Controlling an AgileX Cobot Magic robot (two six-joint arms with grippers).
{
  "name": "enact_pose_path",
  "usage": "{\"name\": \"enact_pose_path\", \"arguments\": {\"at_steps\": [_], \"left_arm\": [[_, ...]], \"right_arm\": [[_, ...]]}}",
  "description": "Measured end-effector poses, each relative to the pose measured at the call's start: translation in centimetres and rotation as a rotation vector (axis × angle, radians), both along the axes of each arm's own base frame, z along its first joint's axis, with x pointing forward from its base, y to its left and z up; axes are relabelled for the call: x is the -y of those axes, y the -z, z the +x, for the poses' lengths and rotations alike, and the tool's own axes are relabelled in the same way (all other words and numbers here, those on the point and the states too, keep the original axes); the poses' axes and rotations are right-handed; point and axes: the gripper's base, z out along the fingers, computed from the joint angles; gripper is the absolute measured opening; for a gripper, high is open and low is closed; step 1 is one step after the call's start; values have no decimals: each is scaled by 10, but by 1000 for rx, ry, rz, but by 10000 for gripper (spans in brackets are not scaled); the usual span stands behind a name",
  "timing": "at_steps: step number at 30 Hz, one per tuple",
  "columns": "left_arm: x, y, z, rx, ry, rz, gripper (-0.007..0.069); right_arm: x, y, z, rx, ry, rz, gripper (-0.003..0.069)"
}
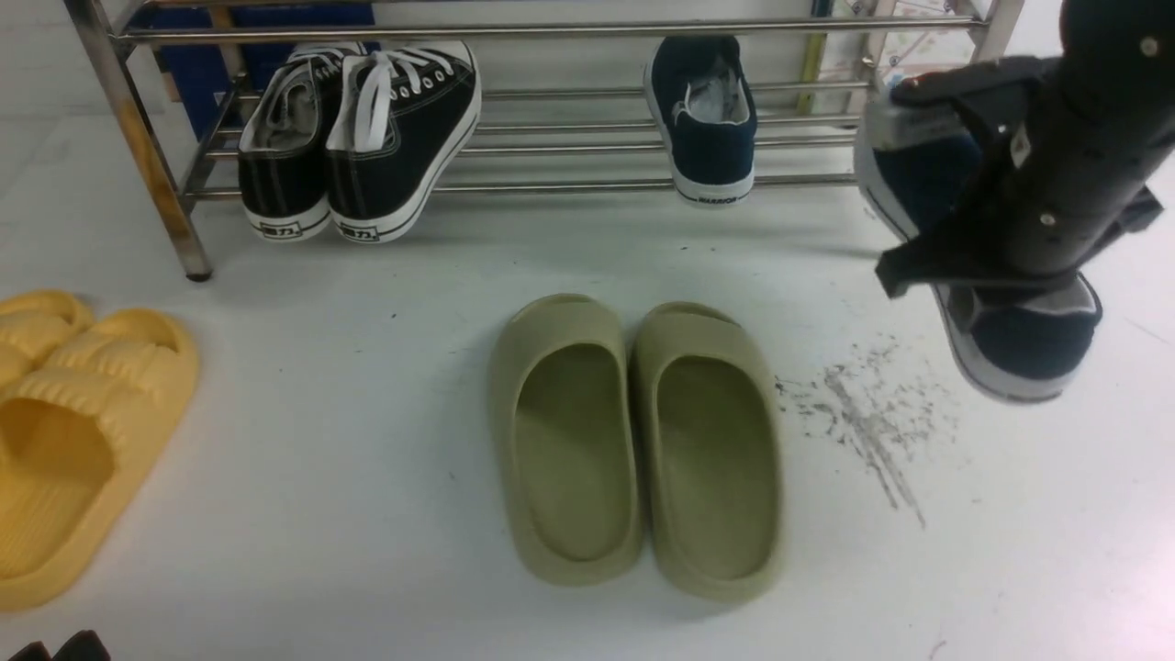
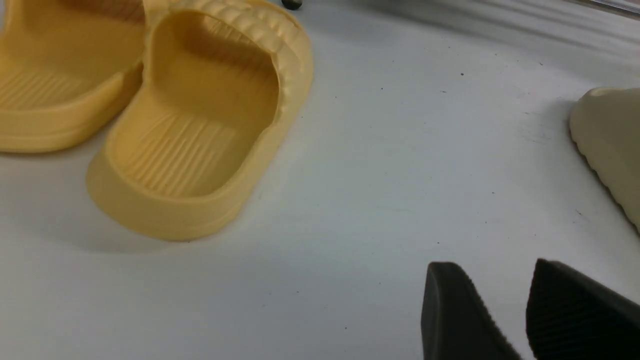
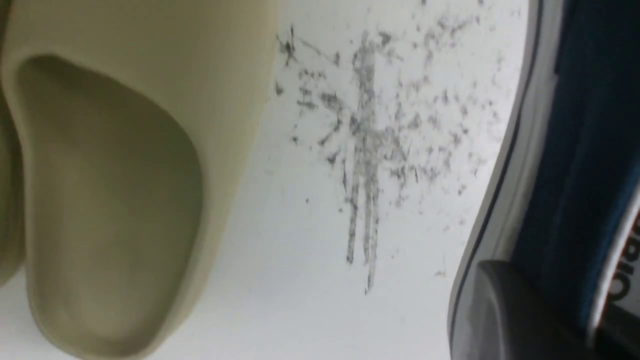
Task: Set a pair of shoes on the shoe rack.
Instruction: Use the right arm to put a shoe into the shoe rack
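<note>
Right gripper (image 3: pixel 555 320)'s pinched nearly closed on the side wall of one navy shoe (image 1: pixel 1033 335) — that's at 2 o'clock, its mate (image 1: pixel 711 128) on the rack (image 1: pixel 569 187) at 12. Thin grip, so it could swing and clip the rack.

Black robot arm (image 1: pixel 1065 174) with small pale round screws

White floor (image 1: pixel 321 477), glossy, brightest well right of the green slides (image 1: pixel 574 459). Dark scuff marks (image 1: pixel 872 422) just right of them; pale wall (image 1: pixel 569 69) beyond.
</note>
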Motion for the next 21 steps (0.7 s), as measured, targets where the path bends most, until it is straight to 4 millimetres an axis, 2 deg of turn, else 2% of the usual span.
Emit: {"name": "enact_pose_path", "arguments": {"at_steps": [12,21], "left_arm": [[0,0,0,0,0,0,238],[0,0,0,0,0,0,238]], "right_arm": [[-30,20,70,4,-26,-6,27],[-41,29,107,22,-15,-37,27]]}}
